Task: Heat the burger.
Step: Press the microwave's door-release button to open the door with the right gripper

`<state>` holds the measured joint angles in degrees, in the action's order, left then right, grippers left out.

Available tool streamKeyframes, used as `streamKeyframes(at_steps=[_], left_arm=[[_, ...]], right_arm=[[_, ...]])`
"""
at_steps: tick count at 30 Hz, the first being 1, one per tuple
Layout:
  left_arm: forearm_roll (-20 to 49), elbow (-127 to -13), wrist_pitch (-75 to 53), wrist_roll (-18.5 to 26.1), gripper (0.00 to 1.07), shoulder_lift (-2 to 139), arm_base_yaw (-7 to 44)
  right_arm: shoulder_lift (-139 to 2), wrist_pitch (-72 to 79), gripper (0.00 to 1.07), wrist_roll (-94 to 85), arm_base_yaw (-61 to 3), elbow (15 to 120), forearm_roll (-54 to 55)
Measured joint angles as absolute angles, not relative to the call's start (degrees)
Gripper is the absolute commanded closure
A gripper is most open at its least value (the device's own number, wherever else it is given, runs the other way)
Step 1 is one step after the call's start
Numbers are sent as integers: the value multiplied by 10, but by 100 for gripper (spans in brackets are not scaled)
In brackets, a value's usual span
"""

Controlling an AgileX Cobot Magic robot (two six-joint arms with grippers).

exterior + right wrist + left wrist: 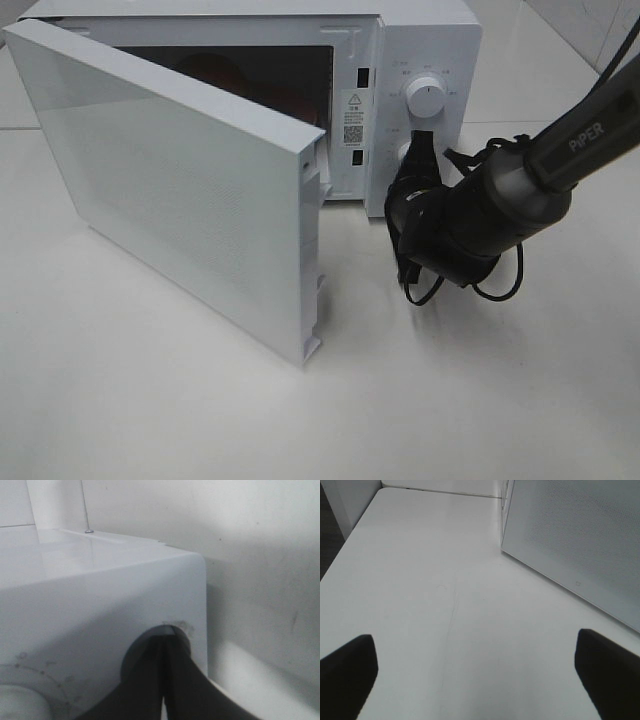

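A white microwave (430, 40) stands at the back with its door (170, 190) swung wide open toward the front left. Most of the dark cavity is hidden by the door. A dim reddish-brown shape (212, 68) shows inside; I cannot tell whether it is the burger. My right gripper (420, 142) is shut, its tips against the lower knob of the control panel, below the upper knob (426, 98). In the right wrist view the shut right gripper (167, 636) meets that round grey knob (135, 652). My left gripper (480, 680) is open over bare table beside the door panel (580, 545).
The open door juts far out over the white table (150, 400). The right arm (560, 150) and its loose black cable (430, 290) hang in front of the microwave's right side. The table's edge (345, 545) shows in the left wrist view.
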<state>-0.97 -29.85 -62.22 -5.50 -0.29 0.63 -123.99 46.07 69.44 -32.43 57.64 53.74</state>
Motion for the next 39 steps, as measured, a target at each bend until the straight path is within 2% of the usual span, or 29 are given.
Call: streamKeyframes(at_steps=[24, 39], left_arm=[[-10, -299, -622, -55, 6, -3, 6], [-10, -299, -622, -55, 6, -3, 6]], right_arm=[[-1225, 485, 107, 700, -325, 539, 484], [-1142, 433, 107, 690, -330, 449, 443]])
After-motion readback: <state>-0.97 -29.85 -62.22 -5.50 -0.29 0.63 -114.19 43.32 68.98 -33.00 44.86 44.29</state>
